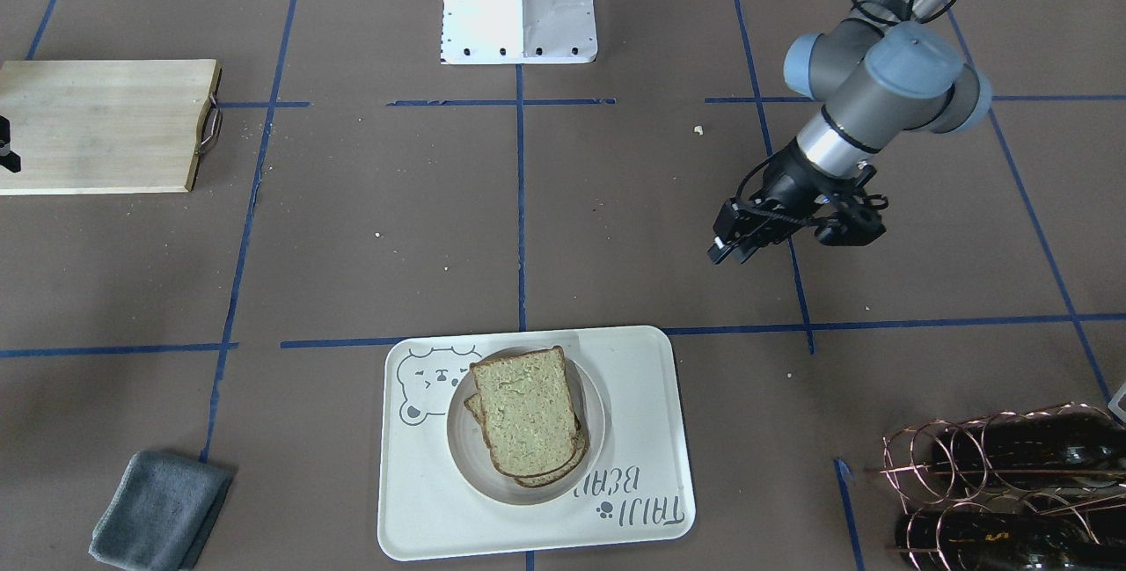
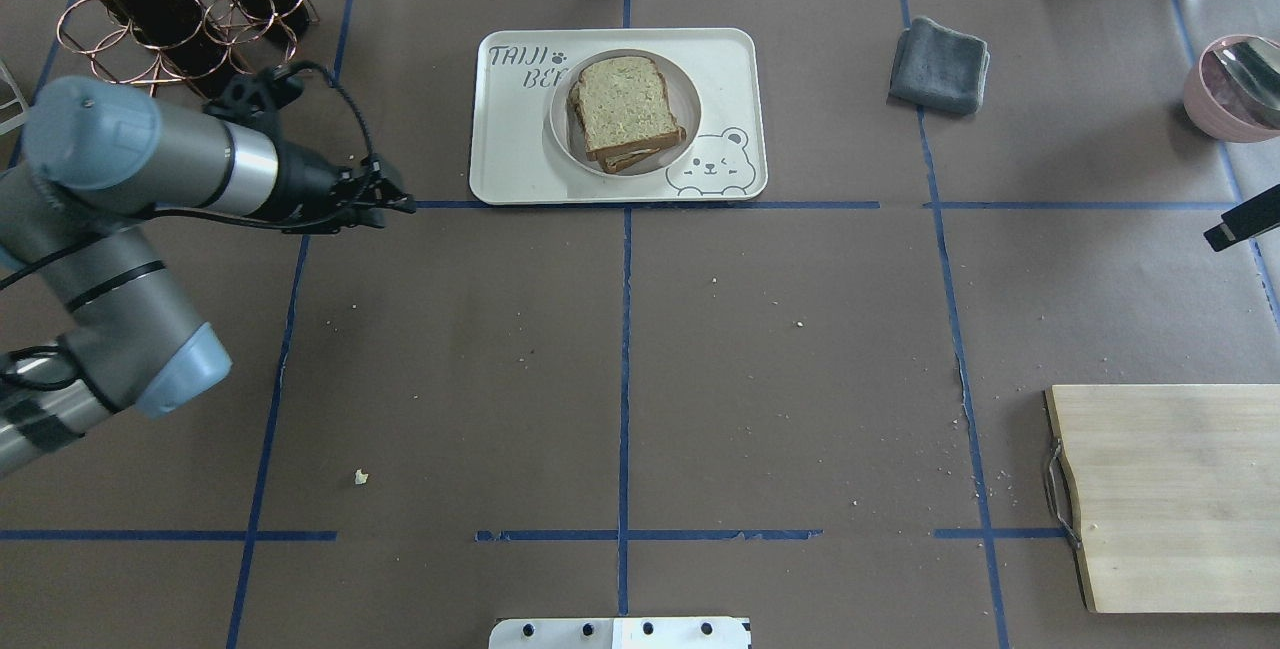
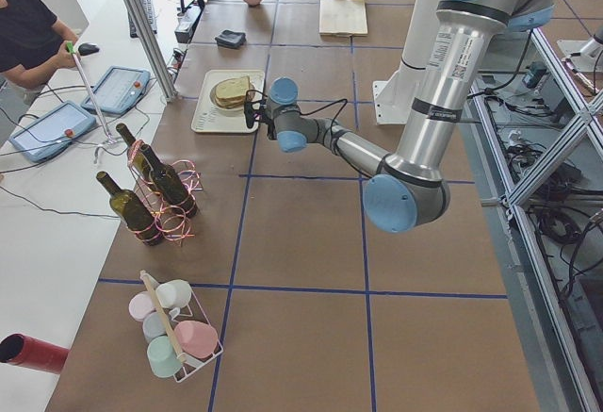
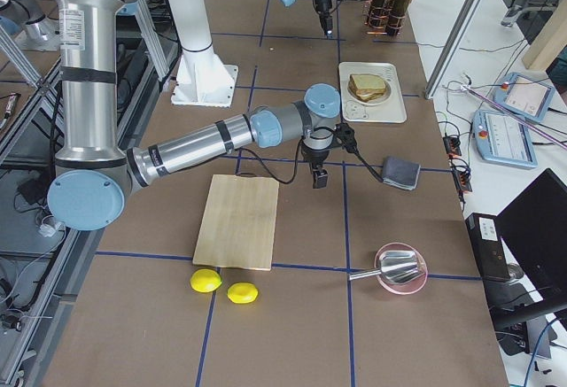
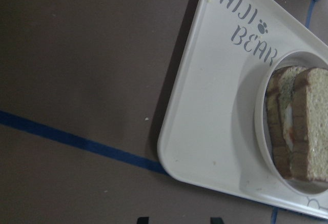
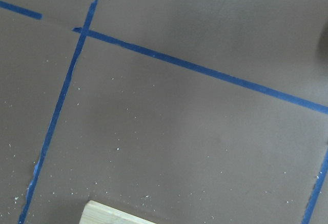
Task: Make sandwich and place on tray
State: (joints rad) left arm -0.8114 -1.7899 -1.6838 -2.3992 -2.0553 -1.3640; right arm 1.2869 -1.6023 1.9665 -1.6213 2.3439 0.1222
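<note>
Overhead exterior view had my left gripper [image 2: 395,201] hanging over the brown table [image 2: 700,379], just off the near left corner of the tray [image 2: 510,159] and apart from it. My left wrist camera caught both fingertips [image 5: 142,219] at its bottom edge with a clear gap between them and nothing in it, so that tool stood apart and empty. The sandwich [image 2: 625,109] lay stacked on a small round plate [image 2: 560,139] that sat on the tray, between the lettering and the bear face. From the wrist I saw the slices edge-on with a pale layer of egg [image 5: 288,124] between them. My right gripper [image 2: 1225,234] showed only as a dark sliver at the table's right edge, farther out than the wooden board [image 2: 1170,494]. Whether its fingers were apart or together I could not tell. A folded grey cloth [image 2: 940,64] lay right of the tray, well apart from it.
</note>
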